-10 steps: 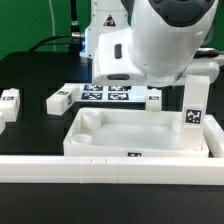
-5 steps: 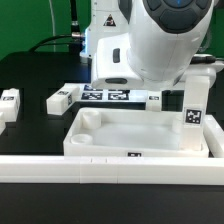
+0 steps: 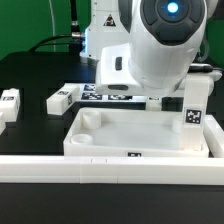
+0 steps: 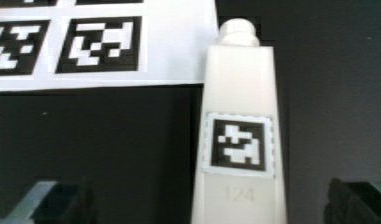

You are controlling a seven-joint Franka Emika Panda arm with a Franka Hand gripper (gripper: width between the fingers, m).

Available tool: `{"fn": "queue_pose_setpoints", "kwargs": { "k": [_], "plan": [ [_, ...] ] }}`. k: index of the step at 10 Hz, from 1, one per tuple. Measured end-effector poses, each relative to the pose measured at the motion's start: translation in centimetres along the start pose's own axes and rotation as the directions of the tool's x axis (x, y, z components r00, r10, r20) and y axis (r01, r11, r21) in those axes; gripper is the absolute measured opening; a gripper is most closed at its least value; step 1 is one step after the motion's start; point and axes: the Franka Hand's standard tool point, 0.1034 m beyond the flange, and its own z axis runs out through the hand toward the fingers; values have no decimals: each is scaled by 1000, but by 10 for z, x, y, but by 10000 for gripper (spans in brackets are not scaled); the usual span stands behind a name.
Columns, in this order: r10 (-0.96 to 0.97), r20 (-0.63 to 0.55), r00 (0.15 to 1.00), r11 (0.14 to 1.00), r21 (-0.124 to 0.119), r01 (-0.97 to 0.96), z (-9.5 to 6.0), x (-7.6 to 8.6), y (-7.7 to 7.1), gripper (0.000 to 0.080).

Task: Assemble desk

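The white desk top (image 3: 130,135) lies rim-up in the middle of the table. One tagged leg (image 3: 193,108) stands upright at its corner on the exterior view's right. Two loose legs (image 3: 62,98) (image 3: 8,104) lie on the exterior view's left. A fourth leg (image 4: 240,130), tag up, lies flat beside the marker board (image 4: 80,40); a bit of that leg (image 3: 154,100) shows behind the arm. My gripper (image 4: 196,203) is open, its dark fingers (image 4: 34,205) standing well apart on either side of that leg without touching it. In the exterior view the arm hides the gripper.
A long white rail (image 3: 100,168) runs along the front of the black table, against the desk top. The marker board (image 3: 105,95) lies behind the desk top. The arm's bulky body (image 3: 155,50) hangs over the back of the desk top.
The arm's upper body has come down a little, bringing its round blue light into view. The gripper stays open. No part has moved.
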Motion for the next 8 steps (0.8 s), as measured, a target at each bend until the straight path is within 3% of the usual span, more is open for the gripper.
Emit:
{"fn": "queue_pose_setpoints", "kwargs": {
  "k": [6,8],
  "plan": [
    [-15,-3,1000,1000,-2,15,4,2,-4,649],
    [-14,65,998,1000,-9,15,9,1,-4,649]
  ]
}}
